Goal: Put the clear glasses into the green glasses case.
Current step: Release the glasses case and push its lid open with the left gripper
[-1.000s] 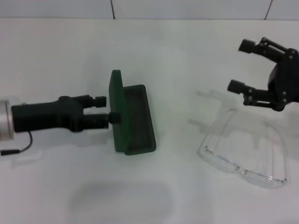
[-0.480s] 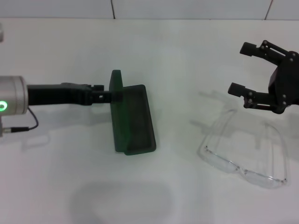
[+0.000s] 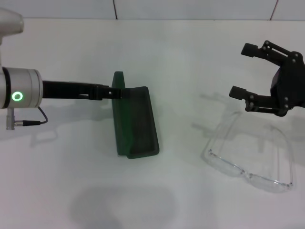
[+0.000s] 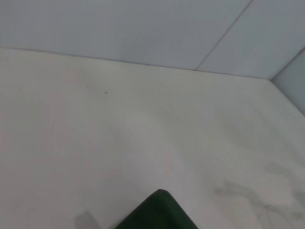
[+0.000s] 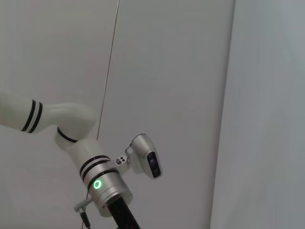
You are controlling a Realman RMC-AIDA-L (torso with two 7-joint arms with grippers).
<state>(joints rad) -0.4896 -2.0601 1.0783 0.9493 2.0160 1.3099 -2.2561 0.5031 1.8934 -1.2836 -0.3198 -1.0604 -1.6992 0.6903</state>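
Clear glasses (image 3: 250, 157) lying lower right on table (image 3: 190, 57), arms unfolded. Green glasses case (image 3: 136, 121) open at centre-left. Right end effector (image 3: 243, 70) spread wide, hovering above glasses; lower squarely over frame before closing. Left end effector (image 3: 116, 92) against lid; fingers open.

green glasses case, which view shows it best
The head view: the whole green glasses case stands open on the table, lid upright, with the left gripper at the lid. The left wrist view catches only one dark green corner. The right wrist view shows none of it.
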